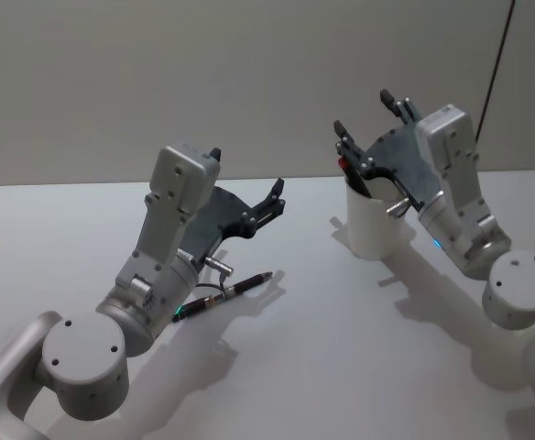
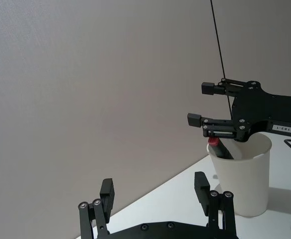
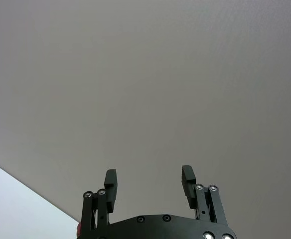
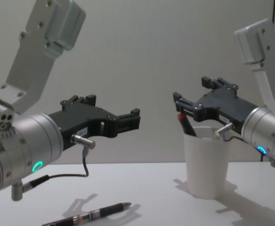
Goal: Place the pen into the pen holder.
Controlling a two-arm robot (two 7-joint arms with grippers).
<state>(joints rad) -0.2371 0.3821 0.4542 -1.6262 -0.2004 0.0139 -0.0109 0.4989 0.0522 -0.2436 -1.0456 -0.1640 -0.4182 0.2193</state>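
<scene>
A red-capped pen [image 1: 343, 164] is seen inside the pen holder [image 1: 373, 231], over whose rim the right hand [image 1: 363, 113] is held wide. A dark pen [image 1: 226, 293] is found on the surface [image 1: 341, 353] (beneath the left hand [image 1: 246, 170], also wide).

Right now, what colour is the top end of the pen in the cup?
Red: the pen's top, clearest in the left wrist view.
</scene>
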